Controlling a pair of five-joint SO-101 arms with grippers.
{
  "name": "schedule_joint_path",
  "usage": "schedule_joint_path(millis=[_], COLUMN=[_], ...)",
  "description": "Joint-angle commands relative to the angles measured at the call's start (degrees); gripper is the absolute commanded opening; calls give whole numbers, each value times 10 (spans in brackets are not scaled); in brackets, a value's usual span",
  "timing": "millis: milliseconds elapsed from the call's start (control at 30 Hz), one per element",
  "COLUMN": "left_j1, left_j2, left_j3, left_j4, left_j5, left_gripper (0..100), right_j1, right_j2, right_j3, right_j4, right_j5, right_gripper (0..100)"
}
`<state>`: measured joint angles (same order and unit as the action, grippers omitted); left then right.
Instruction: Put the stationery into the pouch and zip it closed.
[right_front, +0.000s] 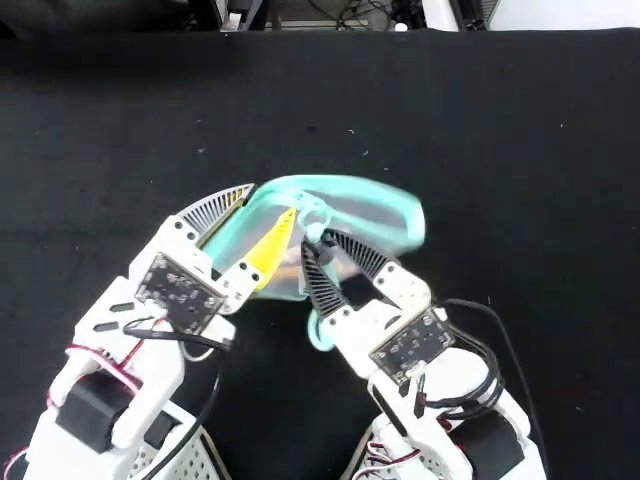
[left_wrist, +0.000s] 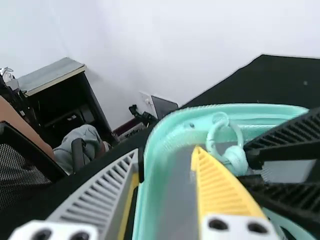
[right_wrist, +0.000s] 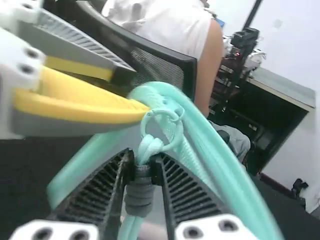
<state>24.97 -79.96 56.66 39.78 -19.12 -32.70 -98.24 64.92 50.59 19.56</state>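
While the left gripper (right_front: 266, 206) is part open around the pouch's rim, the right gripper (right_front: 322, 243) is pinched tight on the zipper pull (right_wrist: 149, 147).

The mint pouch is held above the table (right_front: 500, 120) between the two arms, its mouth apparently open where the yellow finger (left_wrist: 220, 185) sits; whether the stationery is inside cannot be told. Closing it well probably calls for a steady draw along the curve of the track, with the left grip as a firm anchor. The yellow finger may block the slider's path.
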Motion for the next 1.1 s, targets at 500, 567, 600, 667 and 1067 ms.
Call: schedule_joint_path(millis=[500, 567, 600, 667, 1067], left_j1=[48, 51, 51, 49, 53], left_j2=[-55, -102, -126, -162, -193], left_j3=[5, -26, -39, -59, -46], left_j4=[120, 158, 174, 204, 279], left_j5=[-16, -15, -15, -15, -18], left_gripper=[177, 177, 177, 177, 180], right_j1=[-18, -18, -18, -19, -19], right_j2=[-2, -1, -1, 0, 1], right_j3=[-46, -56, -57, -58, -56], right_j4=[113, 141, 151, 168, 210], right_j5=[48, 69, 79, 92, 105], right_gripper=[13, 13, 13, 13, 13])
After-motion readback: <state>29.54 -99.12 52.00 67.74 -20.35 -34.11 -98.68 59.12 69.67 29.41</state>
